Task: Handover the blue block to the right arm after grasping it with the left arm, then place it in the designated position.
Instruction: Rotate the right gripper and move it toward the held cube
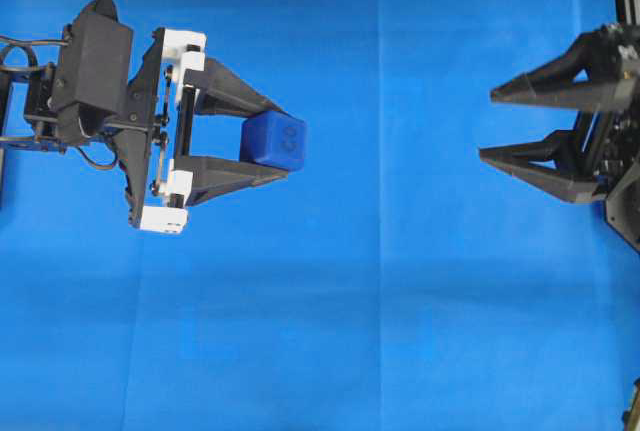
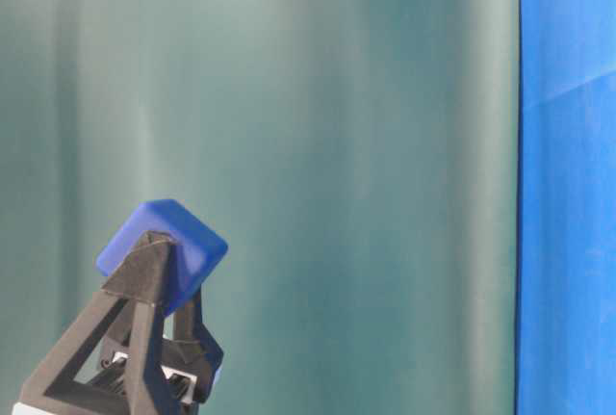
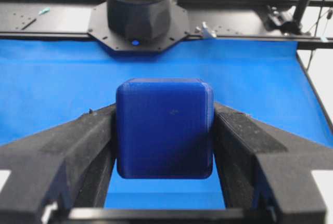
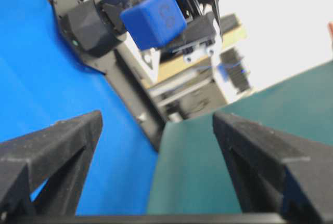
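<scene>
Blue block (image 1: 273, 141) pinched between left gripper (image 1: 270, 141) fingers, held aloft; right gripper (image 1: 488, 123) spread wide, well apart

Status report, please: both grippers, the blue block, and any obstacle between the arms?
Left gripper shut on the blue block, held above the cloth. Right gripper open, empty, apart from the block. Nothing seen between them.
</scene>
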